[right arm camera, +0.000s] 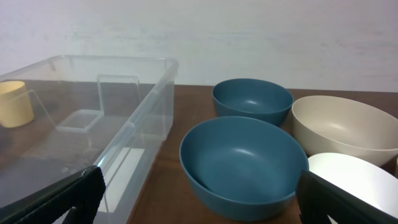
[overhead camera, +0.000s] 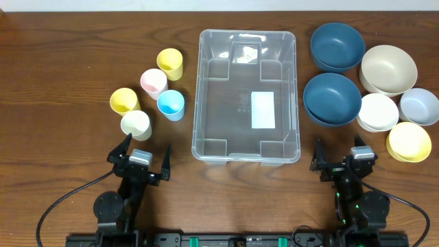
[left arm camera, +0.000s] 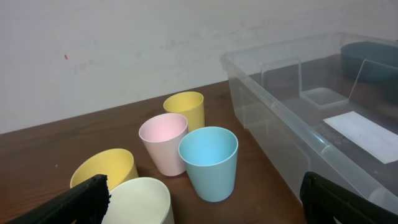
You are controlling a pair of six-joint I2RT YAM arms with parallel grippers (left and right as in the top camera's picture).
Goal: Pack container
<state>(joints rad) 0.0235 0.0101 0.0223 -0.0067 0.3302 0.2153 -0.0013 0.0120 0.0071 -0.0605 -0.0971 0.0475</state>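
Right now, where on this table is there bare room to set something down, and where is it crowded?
The clear rectangular plastic container is empty inside. Bare brown wooden table lies left of the five pastel plastic cups, and along the near edge between the left gripper and right gripper. Crowded: six round mixed-colour bowls packed right of the container.
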